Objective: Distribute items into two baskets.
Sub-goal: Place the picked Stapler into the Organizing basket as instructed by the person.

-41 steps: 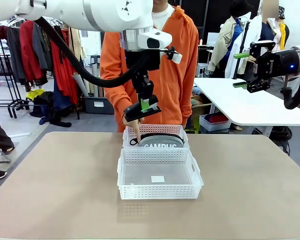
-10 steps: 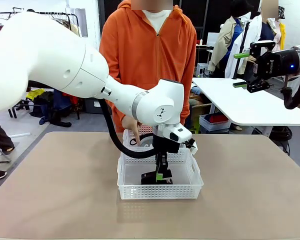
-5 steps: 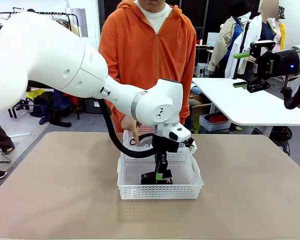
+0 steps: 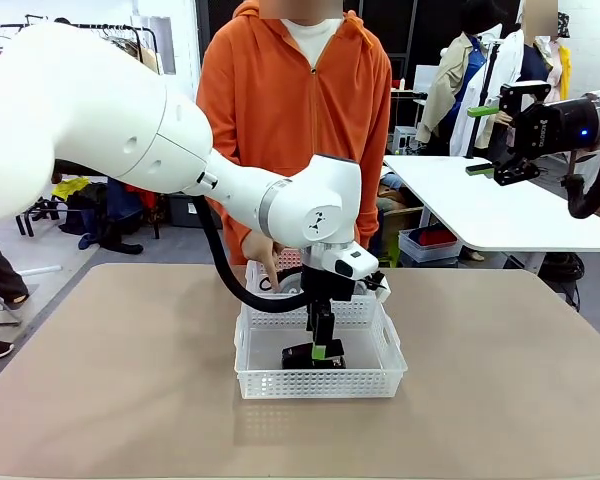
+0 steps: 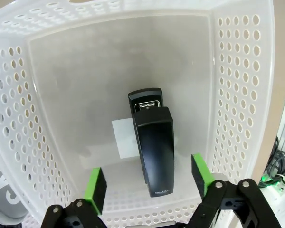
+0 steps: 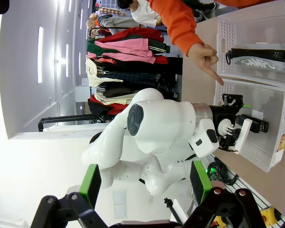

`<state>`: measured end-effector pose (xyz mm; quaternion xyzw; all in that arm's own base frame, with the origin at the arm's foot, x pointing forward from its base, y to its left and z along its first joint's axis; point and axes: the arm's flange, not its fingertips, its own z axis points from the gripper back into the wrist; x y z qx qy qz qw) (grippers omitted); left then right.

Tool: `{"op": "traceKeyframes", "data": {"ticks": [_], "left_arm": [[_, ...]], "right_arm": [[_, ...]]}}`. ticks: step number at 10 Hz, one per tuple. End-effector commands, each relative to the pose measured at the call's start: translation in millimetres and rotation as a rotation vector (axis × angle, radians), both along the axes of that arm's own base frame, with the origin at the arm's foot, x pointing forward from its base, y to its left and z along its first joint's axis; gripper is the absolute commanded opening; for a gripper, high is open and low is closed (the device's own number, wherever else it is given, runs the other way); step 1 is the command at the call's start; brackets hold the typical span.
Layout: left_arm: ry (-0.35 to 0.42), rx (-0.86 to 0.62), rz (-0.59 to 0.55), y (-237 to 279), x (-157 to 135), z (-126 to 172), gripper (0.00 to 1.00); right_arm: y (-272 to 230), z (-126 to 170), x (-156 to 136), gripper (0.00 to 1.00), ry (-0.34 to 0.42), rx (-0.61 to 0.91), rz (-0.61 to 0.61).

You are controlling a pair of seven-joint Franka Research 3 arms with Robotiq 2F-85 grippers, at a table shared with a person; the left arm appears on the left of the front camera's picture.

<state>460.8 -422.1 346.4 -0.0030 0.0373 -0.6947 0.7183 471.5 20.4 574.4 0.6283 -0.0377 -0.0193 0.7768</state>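
Tan table (image 4: 110,380): left jaws open astride stapler (image 5: 153,152) in near basket (image 4: 320,382); right jaws open.

Right wrist view: two baskets at the frame's right edge

The right gripper (image 6: 143,183) spreads its green pads (image 6: 90,183) wide at the bottom. At upper right a basket (image 6: 224,35) holds the pencil case (image 6: 256,56); below it, the left arm (image 6: 166,128) reaches into the second basket (image 6: 270,164). A person's hand (image 6: 205,58) points down at that basket's rim.
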Motion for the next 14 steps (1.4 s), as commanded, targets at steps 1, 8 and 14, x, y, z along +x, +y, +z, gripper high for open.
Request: {"op": "traceKeyframes", "data": {"ticks": [1,8,14], "left_arm": [[0.01,-0.02,0.016,6,-9,11,1.0],[-0.015,-0.024,0.005,-3,-4,20,1.0],[-0.012,-0.023,0.003,-4,-3,17,1.0]], "right_arm": [[0,2,-1,1.0,-0.006,-0.001,0.0],[0,2,-1,1.0,-0.006,-0.001,0.0],[0,2,-1,1.0,-0.006,-0.001,0.0]]}}
